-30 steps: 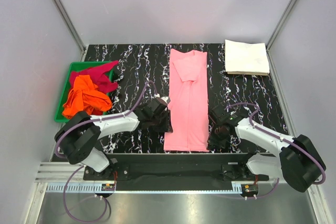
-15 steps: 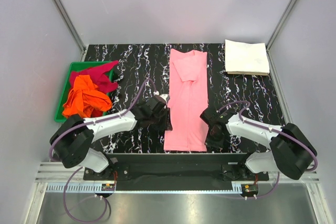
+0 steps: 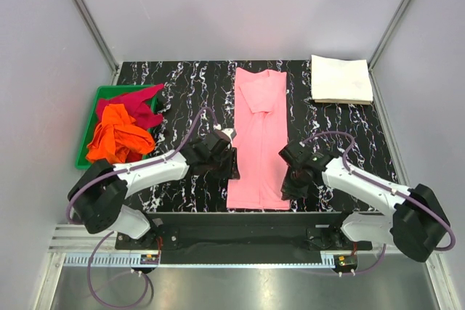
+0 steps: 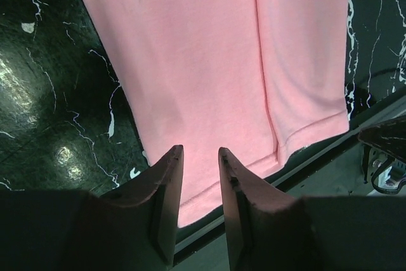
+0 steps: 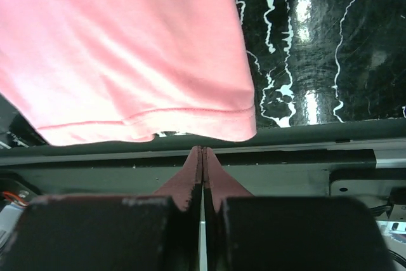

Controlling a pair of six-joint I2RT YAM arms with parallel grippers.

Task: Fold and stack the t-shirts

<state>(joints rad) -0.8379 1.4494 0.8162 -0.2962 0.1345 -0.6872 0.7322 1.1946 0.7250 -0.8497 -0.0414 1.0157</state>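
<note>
The pink t-shirt (image 3: 259, 136) lies in the centre of the top view as a long narrow strip on the black table (image 3: 174, 85), already folded along its length. The step in hand seems to be the cross fold, hem toward collar. The left gripper (image 4: 200, 152) hovers at the strip's lower left edge, its fingers slightly apart with nothing between them. The right gripper (image 5: 202, 150) is at the lower right corner, its fingers pressed together and empty. I judge that next both must open, go down and pinch the hem corners. The folded white t-shirt (image 3: 341, 79) lies at upper right. The orange t-shirt (image 3: 116, 136) and the magenta-red t-shirt (image 3: 142, 103) are heaped in the green tray (image 3: 93, 115) at left.
</note>
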